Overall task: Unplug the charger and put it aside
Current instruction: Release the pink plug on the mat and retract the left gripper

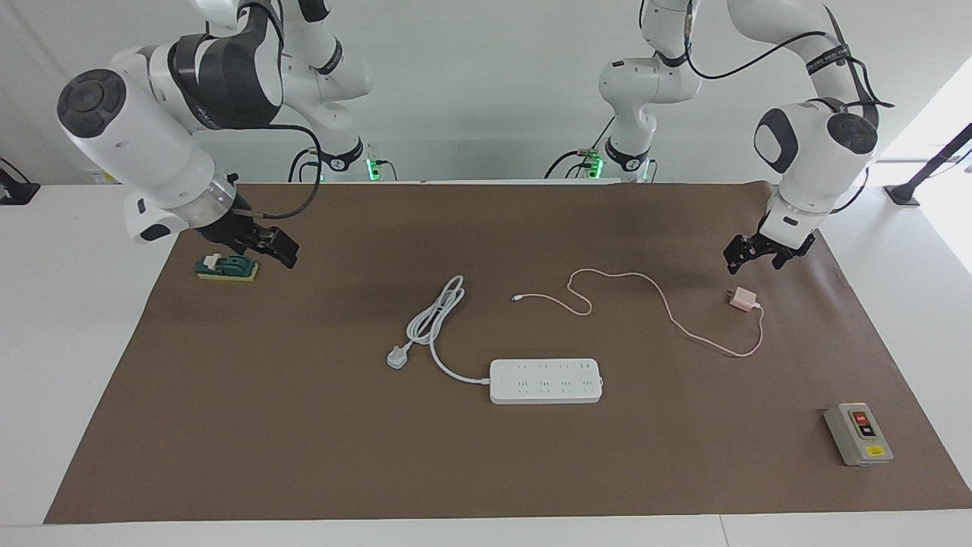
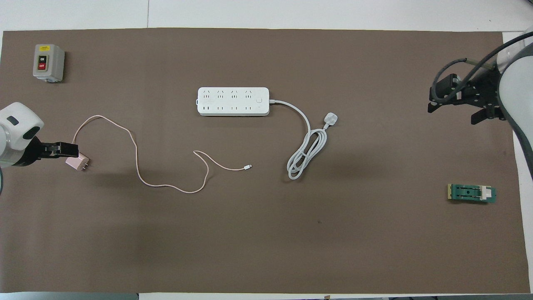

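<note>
A: Right, status. The charger [image 1: 743, 298] lies flat on the brown mat [image 1: 228, 425] toward the left arm's end of the table, well apart from the power strip [image 1: 546, 381]. All sockets look bare, so the unplugging and setting aside look done.

B: Left gripper [image 1: 755, 253]?

A: It hangs over the mat just beside the charger, fingers apart and pointing down, holding nothing. The facing view shows a gap between fingertips and cube. From overhead it seems to cover the cube's edge, but that is only the raised gripper standing in front.

B: Risks?

A: Mainly the pink cable [image 1: 653, 292]. It loops loosely from the cube toward the middle of the table. If the arm swings low on its way out, a finger could hook the loop and drag the charger. The cube is light and would probably slide easily.

B: Right arm?

A: It is moving at its own end. The right gripper [image 1: 267, 245] is well off to one side of the small green block [image 1: 227, 267], tilted down. Its fingers look apart and it carries nothing.

B: Anything else on the mat?

A: A grey switch box [image 1: 858, 433] and the strip's white plug [image 1: 397, 357], both untouched.
</note>
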You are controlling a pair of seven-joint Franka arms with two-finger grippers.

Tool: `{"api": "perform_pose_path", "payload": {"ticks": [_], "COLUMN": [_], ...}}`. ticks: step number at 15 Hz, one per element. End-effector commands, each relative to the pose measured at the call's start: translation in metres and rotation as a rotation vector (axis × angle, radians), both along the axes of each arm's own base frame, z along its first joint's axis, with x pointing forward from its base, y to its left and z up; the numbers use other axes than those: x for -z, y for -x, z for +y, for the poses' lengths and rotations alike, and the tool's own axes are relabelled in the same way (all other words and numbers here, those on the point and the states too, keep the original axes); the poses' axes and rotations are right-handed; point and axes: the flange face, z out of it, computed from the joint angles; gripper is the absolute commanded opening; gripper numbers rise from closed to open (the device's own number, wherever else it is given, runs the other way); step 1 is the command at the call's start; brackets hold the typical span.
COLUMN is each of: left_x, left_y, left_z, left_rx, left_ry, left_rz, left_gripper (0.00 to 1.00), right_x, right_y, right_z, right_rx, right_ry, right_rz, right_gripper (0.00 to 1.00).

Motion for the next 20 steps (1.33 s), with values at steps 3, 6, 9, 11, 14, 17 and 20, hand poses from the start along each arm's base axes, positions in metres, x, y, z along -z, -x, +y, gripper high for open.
{"api": "perform_pose_path", "payload": {"ticks": [3, 6, 9, 11, 14, 17, 20], "left_x": [-0.092, -0.145, -0.174, -0.178, -0.179, -0.172, -0.174], "left_y": [-0.01, 0.002, 0.014, 0.01, 0.002, -0.006, -0.008], "left_z": [0.003, 0.0, -0.01, -0.024, -0.034, -0.045, -0.051], "left_rx": [-0.015, -0.021, -0.044, -0.105, -0.093, -0.069, -0.058], "left_ry": [-0.02, -0.015, -0.003, 0.051, 0.077, 0.069, 0.075], "left_rz": [0.051, 0.072, 0.058, 0.03, 0.016, 0.044, 0.031], "left_gripper": [1.0, 1.0, 1.0, 1.0, 1.0, 1.0, 1.0], "right_x": [-0.037, -0.067, -0.078, -0.074, -0.063, -0.062, -0.064], "right_y": [0.023, 0.043, 0.071, 0.086, 0.093, 0.093, 0.089], "right_z": [-0.043, -0.066, -0.075, -0.075, -0.08, -0.075, -0.075], "right_rx": [-0.302, -0.325, -0.317, -0.312, -0.301, -0.309, -0.318], "right_ry": [0.056, 0.059, 0.045, 0.036, 0.033, 0.035, 0.071], "right_rz": [-0.057, -0.095, -0.102, -0.091, -0.079, -0.076, -0.097], "right_gripper": [1.0, 1.0, 1.0, 1.0, 1.0, 1.0, 1.0]}}
